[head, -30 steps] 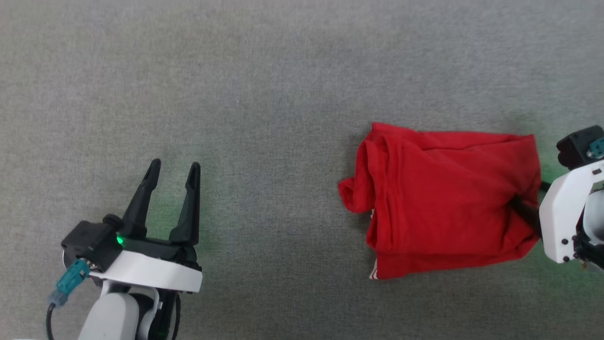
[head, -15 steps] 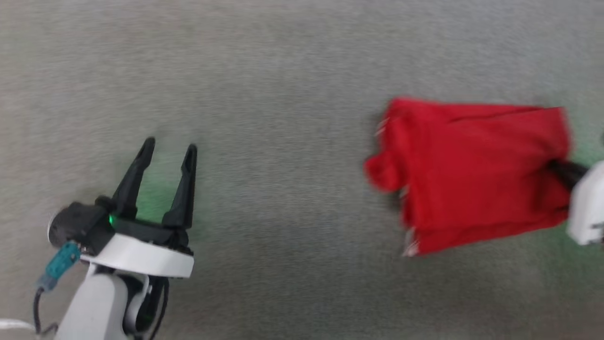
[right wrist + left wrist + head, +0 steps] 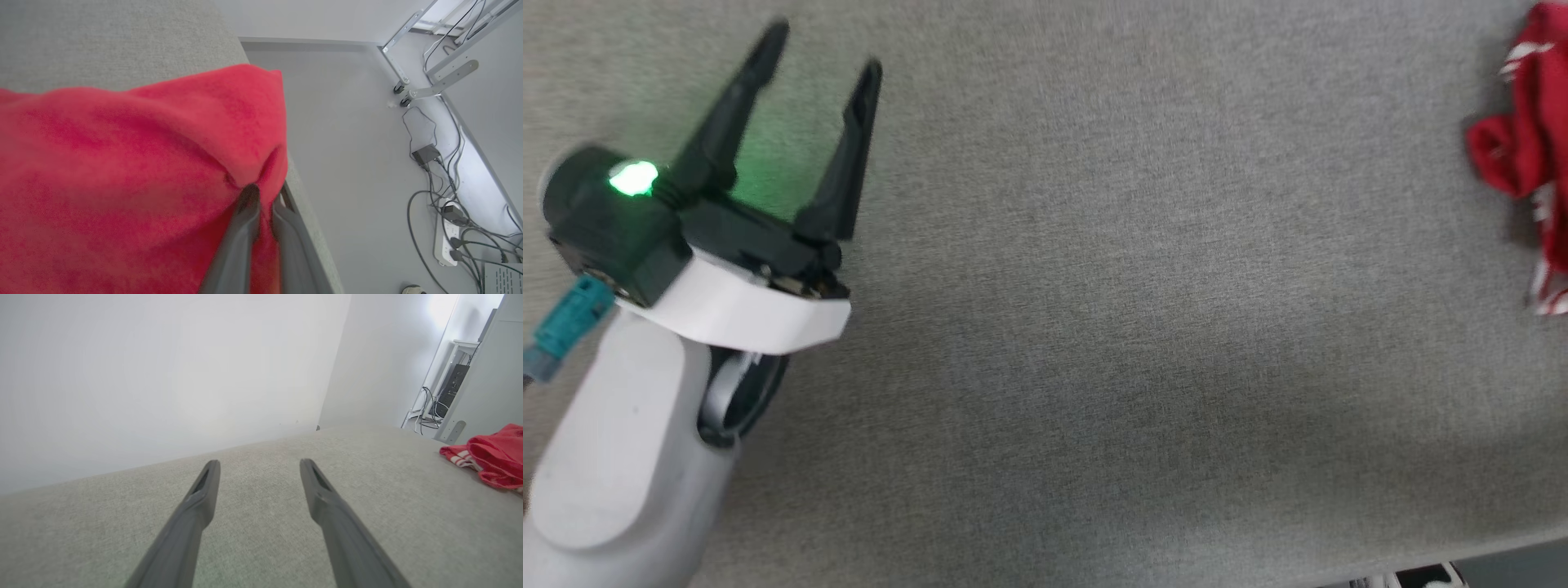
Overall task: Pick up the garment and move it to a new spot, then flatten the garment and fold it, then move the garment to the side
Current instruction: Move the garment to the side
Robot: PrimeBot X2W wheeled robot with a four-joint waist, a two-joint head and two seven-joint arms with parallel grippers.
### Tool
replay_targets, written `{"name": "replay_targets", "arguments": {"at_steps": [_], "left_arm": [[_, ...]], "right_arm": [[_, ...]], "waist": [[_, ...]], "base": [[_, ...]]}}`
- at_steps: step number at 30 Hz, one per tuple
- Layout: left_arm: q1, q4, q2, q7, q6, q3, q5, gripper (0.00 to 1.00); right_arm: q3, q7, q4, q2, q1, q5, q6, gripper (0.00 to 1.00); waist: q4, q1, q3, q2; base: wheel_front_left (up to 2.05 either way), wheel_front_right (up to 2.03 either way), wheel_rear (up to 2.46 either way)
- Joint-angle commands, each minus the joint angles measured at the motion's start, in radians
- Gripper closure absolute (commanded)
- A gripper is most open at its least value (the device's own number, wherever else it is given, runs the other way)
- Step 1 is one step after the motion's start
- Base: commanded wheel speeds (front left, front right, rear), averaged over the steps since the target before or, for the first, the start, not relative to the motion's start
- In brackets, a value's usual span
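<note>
A wide grey woven-fabric tabletop (image 3: 1094, 327) spans the head view, its near edge cut off at the lower right corner. The red jersey garment (image 3: 1523, 147) with red-and-white striped trim sits at the table's right side, mostly cropped by the frame, so only a bunched fold and some trim show. In the right wrist view the garment (image 3: 122, 171) is close and blurred, hiding its front. There the right gripper (image 3: 264, 196) has its two dark fingers pinched together on a fold of the cloth, tips buried in it. The left gripper (image 3: 823, 51) hovers at the table's left, well apart from the garment, fingers spread around nothing. A green light (image 3: 633, 175) glows on its body. Past the table edge, cables (image 3: 429, 204) and a white power strip (image 3: 445, 245) lie on a pale floor (image 3: 347, 143).
</note>
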Motion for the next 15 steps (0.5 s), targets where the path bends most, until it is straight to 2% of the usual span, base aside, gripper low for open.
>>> {"name": "replay_targets", "arguments": {"at_steps": [1, 8, 13, 14, 15], "left_arm": [[-0.028, -0.009, 0.008, -0.005, 0.002, -0.002, -0.003, 0.00], [-0.069, -0.022, 0.037, -0.005, 0.002, 0.012, -0.006, 0.00], [-0.051, -0.020, 0.033, -0.005, 0.002, 0.017, 0.002, 0.00], [-0.043, -0.016, 0.029, -0.005, 0.002, 0.021, 0.003, 0.00], [-0.033, -0.011, 0.025, -0.005, 0.002, 0.024, 0.003, 0.00]], "right_arm": [[-0.003, -0.029, 0.027, -0.003, -0.036, -0.026, -0.003, 1.00], [-0.021, -0.141, 0.176, 0.014, -0.179, -0.146, -0.003, 1.00], [-0.025, -0.196, 0.270, 0.029, -0.233, -0.227, -0.003, 1.00], [-0.021, -0.206, 0.285, 0.032, -0.238, -0.236, -0.003, 0.76], [-0.016, -0.219, 0.297, 0.033, -0.242, -0.243, -0.003, 0.05]], "waist": [[-0.014, 0.0000, 0.035, 0.0000], [-0.019, 0.0000, 0.060, 0.0000], [-0.013, 0.0000, 0.048, 0.0000], [-0.012, 0.0000, 0.039, 0.0000], [-0.011, 0.0000, 0.029, 0.0000]], "base": [[0.00, 0.00, 0.00], [0.00, 0.00, 0.00], [0.00, 0.00, 0.00], [0.00, 0.00, 0.00], [0.00, 0.00, 0.00]]}}
